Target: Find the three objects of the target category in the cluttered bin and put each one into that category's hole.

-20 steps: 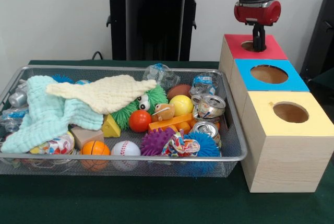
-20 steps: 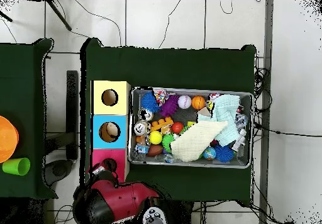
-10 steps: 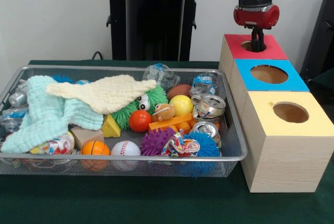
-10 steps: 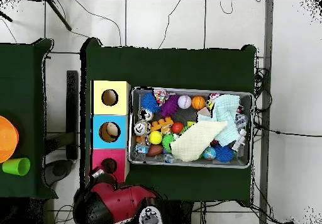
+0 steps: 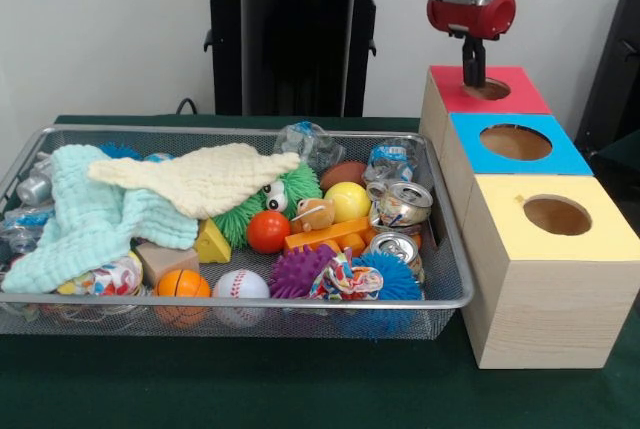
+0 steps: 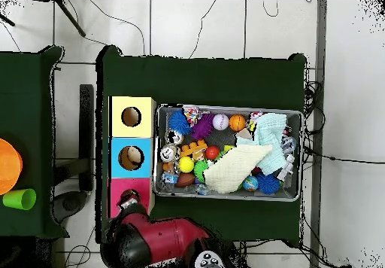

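Front view: pincer (image 5: 473,67) hanging from the red and black arm just above the red box (image 5: 487,91), tips at the rim of its round hole, fingers drawn together with nothing between them. Next in the row, blue box (image 5: 515,144), then yellow box (image 5: 555,219) nearest the camera, each with a round hole in its top, all three standing touching in a line on the green worktop (image 5: 250,384). Just beside the boxes, a wire mesh bin (image 5: 440,294) packed with clutter. Against the bin wall nearest the boxes, two crushed silver cans: upper can (image 5: 401,203) and lower can (image 5: 397,246), almost touching. Behind them a crumpled clear plastic bottle (image 5: 392,159) with a blue label, and a second clear bottle (image 5: 304,139) further along the far wall. Spread over the other half, a mint green cloth (image 5: 85,224) with a cream cloth (image 5: 200,177) lying partly on top. Between cloths and cans: green spiky toy (image 5: 285,194) with googly eyes, yellow ball (image 5: 347,200), red ball (image 5: 268,231), orange block (image 5: 330,236), purple spiky ball (image 5: 300,271), blue spiky ball (image 5: 390,277), baseball (image 5: 241,286), small basketball (image 5: 183,286), yellow wedge (image 5: 211,244).

Overhead view: arm covering part of the red box (image 6: 120,197); something pale lying inside the blue box's hole (image 6: 131,158), too small to identify; bin (image 6: 297,114) alongside the box row.
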`<state>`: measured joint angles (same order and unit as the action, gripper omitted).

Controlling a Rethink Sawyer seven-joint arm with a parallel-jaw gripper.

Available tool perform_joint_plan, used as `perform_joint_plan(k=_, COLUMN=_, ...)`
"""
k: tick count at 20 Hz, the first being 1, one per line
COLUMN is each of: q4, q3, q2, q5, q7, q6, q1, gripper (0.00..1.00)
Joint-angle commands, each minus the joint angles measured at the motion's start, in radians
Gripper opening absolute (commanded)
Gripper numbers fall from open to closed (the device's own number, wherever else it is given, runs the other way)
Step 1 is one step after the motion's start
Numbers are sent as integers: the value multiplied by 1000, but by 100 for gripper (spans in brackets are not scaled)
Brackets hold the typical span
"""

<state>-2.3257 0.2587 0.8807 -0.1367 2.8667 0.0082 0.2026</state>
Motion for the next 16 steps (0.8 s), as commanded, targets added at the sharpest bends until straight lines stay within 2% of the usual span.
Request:
perform_joint_plan(k=1, q4=9, q3=149, q2=64, q5=47, q7=-10, q6=176, q1=65, gripper=0)
perform_joint_plan(k=5, q4=14, q3=157, q2=75, q5=50, q7=-7, q6=202, q1=63, gripper=0)
perform_joint_plan(k=10, q4=12, q3=175, q2=59, q5=30, q7=-15, q6=190, q1=91, gripper=0)
perform_joint_plan(k=16, q4=19, q3=205, q2=66, q5=44, q7=-19, q6=220, q1=132, gripper=0)
